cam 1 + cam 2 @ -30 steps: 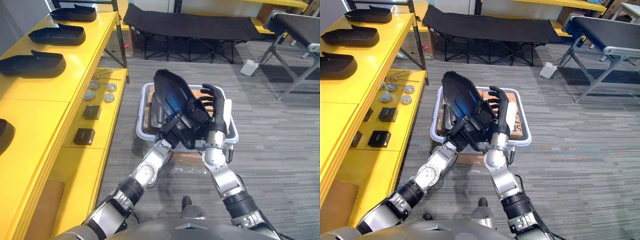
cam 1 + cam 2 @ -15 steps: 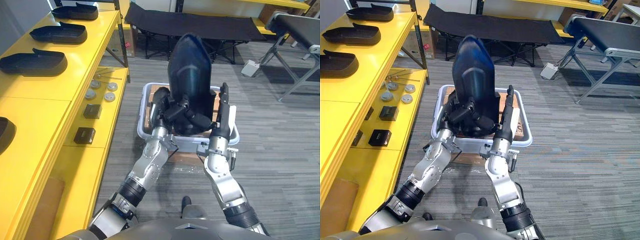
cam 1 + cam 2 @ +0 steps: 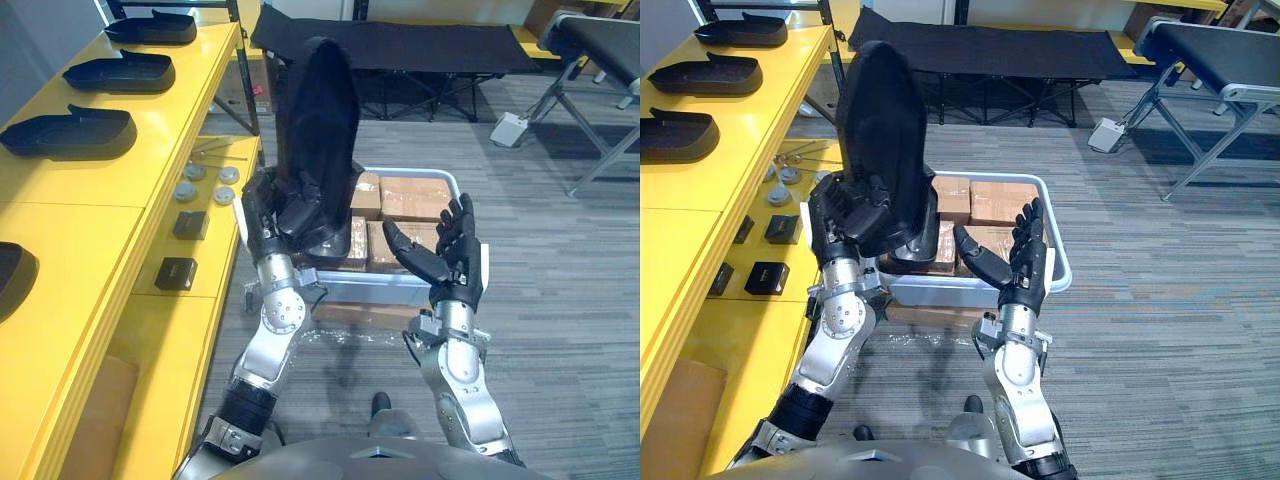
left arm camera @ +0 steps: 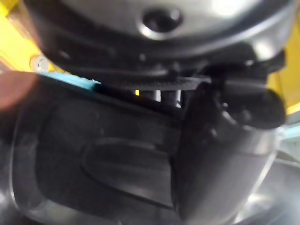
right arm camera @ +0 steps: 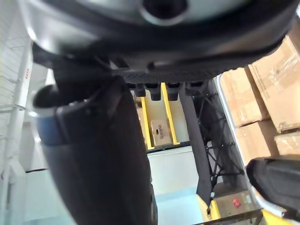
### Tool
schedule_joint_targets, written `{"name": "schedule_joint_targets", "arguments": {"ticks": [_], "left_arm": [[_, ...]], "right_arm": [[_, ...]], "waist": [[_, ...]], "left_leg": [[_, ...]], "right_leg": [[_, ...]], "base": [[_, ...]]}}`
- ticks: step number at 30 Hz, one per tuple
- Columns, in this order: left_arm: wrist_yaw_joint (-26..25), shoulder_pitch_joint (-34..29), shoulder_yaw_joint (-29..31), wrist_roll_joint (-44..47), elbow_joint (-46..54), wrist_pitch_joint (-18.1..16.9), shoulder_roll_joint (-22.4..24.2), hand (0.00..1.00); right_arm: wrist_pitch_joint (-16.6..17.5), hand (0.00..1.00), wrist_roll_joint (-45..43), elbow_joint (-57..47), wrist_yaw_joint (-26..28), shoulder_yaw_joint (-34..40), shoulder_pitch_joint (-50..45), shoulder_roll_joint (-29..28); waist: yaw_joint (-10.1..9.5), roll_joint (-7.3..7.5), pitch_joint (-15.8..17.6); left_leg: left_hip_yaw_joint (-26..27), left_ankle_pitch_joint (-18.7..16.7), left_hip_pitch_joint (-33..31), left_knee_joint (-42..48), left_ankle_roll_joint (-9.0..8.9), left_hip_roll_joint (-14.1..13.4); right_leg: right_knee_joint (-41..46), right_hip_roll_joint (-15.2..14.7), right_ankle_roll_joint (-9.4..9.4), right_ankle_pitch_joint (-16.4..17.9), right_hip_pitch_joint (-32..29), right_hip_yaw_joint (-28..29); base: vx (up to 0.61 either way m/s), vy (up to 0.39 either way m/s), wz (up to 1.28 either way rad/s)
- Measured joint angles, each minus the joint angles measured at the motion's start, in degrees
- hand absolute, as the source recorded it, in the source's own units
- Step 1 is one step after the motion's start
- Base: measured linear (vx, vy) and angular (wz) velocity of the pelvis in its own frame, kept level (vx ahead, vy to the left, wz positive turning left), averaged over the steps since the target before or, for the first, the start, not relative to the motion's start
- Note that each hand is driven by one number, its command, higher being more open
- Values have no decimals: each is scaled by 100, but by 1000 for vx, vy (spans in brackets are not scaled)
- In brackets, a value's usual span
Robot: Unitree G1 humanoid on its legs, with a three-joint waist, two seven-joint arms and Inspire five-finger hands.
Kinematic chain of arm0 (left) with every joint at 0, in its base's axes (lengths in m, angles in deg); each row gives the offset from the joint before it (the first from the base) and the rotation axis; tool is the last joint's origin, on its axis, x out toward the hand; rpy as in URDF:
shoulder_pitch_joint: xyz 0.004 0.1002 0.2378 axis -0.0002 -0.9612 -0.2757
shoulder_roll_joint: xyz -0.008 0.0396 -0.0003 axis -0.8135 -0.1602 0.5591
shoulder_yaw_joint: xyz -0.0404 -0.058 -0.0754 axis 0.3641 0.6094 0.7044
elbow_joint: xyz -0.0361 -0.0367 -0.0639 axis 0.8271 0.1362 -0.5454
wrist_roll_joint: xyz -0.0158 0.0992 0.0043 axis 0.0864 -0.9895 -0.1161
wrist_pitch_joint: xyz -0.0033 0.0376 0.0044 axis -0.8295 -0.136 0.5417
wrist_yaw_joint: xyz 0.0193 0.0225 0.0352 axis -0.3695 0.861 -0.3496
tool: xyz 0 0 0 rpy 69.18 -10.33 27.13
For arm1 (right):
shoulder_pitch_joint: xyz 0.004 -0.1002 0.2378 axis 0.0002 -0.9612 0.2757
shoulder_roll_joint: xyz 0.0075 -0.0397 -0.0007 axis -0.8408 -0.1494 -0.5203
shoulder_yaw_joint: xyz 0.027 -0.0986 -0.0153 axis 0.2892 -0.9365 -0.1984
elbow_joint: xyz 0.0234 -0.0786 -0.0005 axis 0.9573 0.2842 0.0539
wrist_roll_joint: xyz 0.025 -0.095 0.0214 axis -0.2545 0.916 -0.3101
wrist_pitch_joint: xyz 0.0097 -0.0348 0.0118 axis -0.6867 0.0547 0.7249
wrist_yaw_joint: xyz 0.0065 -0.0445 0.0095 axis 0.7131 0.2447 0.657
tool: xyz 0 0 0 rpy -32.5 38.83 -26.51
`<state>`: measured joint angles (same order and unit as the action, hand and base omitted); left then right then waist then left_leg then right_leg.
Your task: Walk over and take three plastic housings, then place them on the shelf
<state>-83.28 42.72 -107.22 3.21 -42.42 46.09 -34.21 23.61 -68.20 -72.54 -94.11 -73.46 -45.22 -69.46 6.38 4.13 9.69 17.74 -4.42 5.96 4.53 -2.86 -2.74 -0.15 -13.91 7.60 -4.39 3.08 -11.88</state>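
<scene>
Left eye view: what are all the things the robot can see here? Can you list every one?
shelf: one, yellow, on the robot's left
shelf housings: four, black, on top of the shelf, one cut off by the view's edge
discs: four, grey, on the shelf's lower level
small boxes: two, black, lower level, nearer than the discs
bin: one, white, on the floor ahead
cardboard boxes: several, brown, inside the bin
held housing: one, black, upright above the bin's left side
cot: one, black, at the back
left hand: dark, curled round the held housing
right hand: dark, open, in front of the bin
</scene>
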Motion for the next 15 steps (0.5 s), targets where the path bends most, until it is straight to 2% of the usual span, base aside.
{"name": "schedule_joint_targets", "arguments": {"ticks": [2,3,6,10,11,15], "left_arm": [[9,-141,50,-193,78,-9,-1,0],[63,-215,83,-242,132,-10,-1,0],[264,-401,168,-383,238,-78,-41,0],[801,-786,276,-35,440,-377,-174,0],[1086,-969,340,457,606,-525,-179,0],[1663,-1201,499,1467,993,-750,-207,0]], "right_arm": [[381,100,-795,-142,645,32,-128,-7],[452,100,-1231,-234,1000,81,-209,-10],[569,100,-1849,-359,1531,266,-485,-31],[535,100,-1932,-344,1595,832,-945,-187],[412,100,-1804,-284,1507,1122,-1129,-217],[105,100,-1461,264,1485,1581,-1344,-211]], "waist": [[13,-35,-4],[18,-53,-13],[21,-96,-19],[25,-169,-44],[34,-192,-56],[106,-212,-63]], "left_leg": [[31,-75,-70,132,6,-18],[49,-83,-70,133,10,-19],[63,-103,-70,134,14,-19],[97,-136,-71,133,11,-18],[107,-149,-71,134,5,-19],[119,-155,-70,134,2,-21]], "right_leg": [[-1,0,3,2,-12,41],[-2,0,3,2,-14,57],[-8,0,6,5,-18,74],[-6,-1,34,31,-38,108],[-6,0,38,37,-45,112],[-4,0,41,48,-50,118]], "base": [[13,10,-8],[19,10,-7],[5,3,-1],[3,-1,-3],[3,-3,-4],[1,-1,-1]]}}
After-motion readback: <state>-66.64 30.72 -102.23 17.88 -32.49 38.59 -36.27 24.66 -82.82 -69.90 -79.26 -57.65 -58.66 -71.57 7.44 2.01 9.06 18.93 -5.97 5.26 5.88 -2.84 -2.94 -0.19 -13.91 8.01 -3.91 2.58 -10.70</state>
